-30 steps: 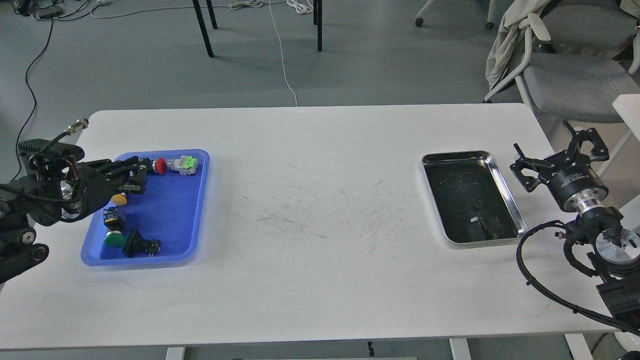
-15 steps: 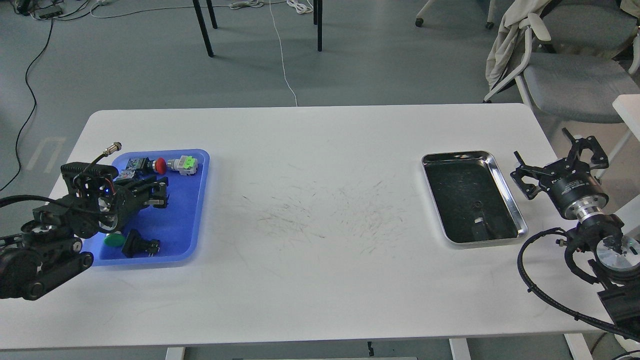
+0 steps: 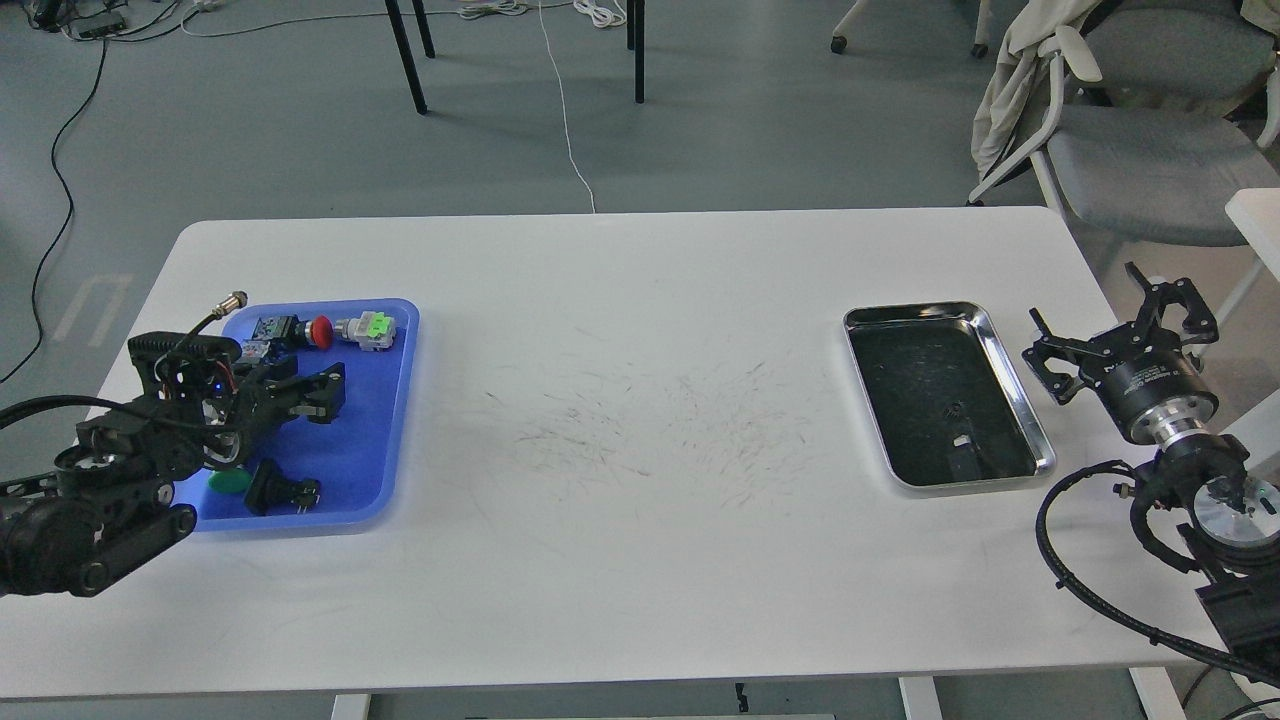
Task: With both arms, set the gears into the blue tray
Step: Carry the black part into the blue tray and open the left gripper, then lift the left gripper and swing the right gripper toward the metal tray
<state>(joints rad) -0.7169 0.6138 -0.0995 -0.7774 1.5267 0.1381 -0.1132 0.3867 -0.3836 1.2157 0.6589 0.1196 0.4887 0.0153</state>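
The blue tray (image 3: 385, 430) sits at the table's left end, holding coloured push-buttons and a black plug. My left gripper (image 3: 322, 392) hovers over the tray's middle-left, its fingers wide open with nothing visible between them. In the steel tray (image 3: 1010, 350) at the right, a tiny dark round piece (image 3: 956, 408) that looks like a gear lies on the dark bottom, beside a dark boxy piece (image 3: 965, 462). My right gripper (image 3: 1115, 335) stands just right of the steel tray, open wide and empty. No gear can be made out in the blue tray.
In the blue tray lie a red-capped button (image 3: 320, 331), a grey and green switch (image 3: 367, 328), a green cap (image 3: 230, 481) and a black plug (image 3: 283, 488). A grey office chair (image 3: 1140, 150) stands beyond the table's far right corner.
My left arm came down lower over the blue tray and its gripper opened. The right gripper shifted only slightly.
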